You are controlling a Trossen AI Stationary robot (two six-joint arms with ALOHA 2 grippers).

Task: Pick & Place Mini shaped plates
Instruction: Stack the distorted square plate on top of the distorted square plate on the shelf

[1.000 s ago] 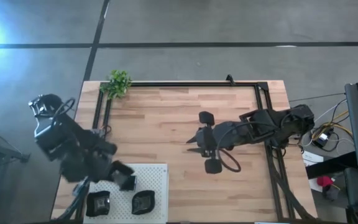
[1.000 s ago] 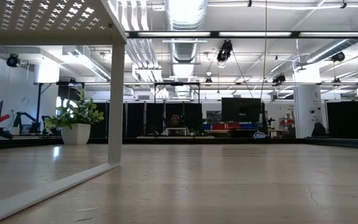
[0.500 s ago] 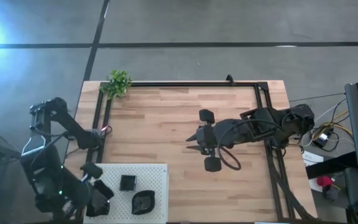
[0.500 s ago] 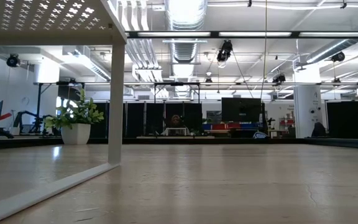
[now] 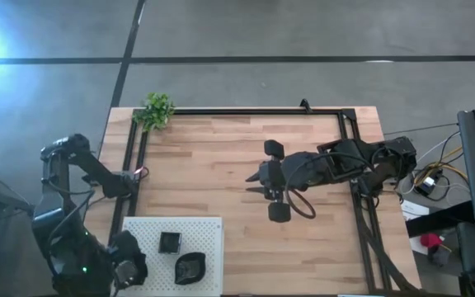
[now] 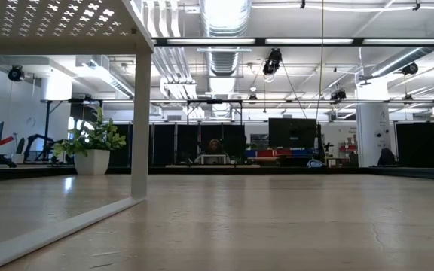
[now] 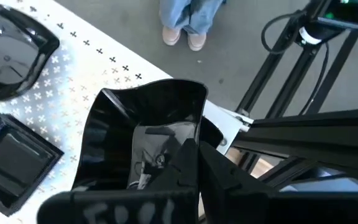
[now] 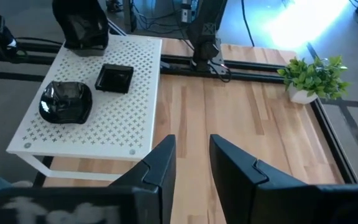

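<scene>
A white perforated board (image 5: 200,224) stands at the table's near left. On it rest a square mini plate (image 5: 169,242) and a rounded one (image 5: 190,267), each on its base. My left gripper (image 5: 127,268) is at the board's near left corner, shut on a wavy-edged black plate (image 7: 143,127), which the right wrist view also shows (image 8: 79,26). My right gripper (image 8: 192,163) hovers open over the bare wood at mid-table (image 5: 256,179), pointing toward the board, with nothing between its fingers. My left gripper holds the wavy plate by its rim wall (image 7: 194,134). One finger (image 7: 182,165) lies inside the hollow and the other (image 7: 229,180) outside. The fingers slant down from above. The plate stands steeply tilted; whether its lower edge touches the board I cannot tell.
A small green plant (image 5: 157,110) sits at the far left corner. Black frame rails (image 5: 246,111) run along the table's far, left and right sides. A person's legs (image 7: 188,18) stand on the floor by the board. The board's leg (image 6: 139,113) shows in the low view.
My left gripper has swung from above the square plate toward the table's near left corner, sinking a little and rolling at the wrist. In the high view it now covers the plate that lay at the board's near left corner.
</scene>
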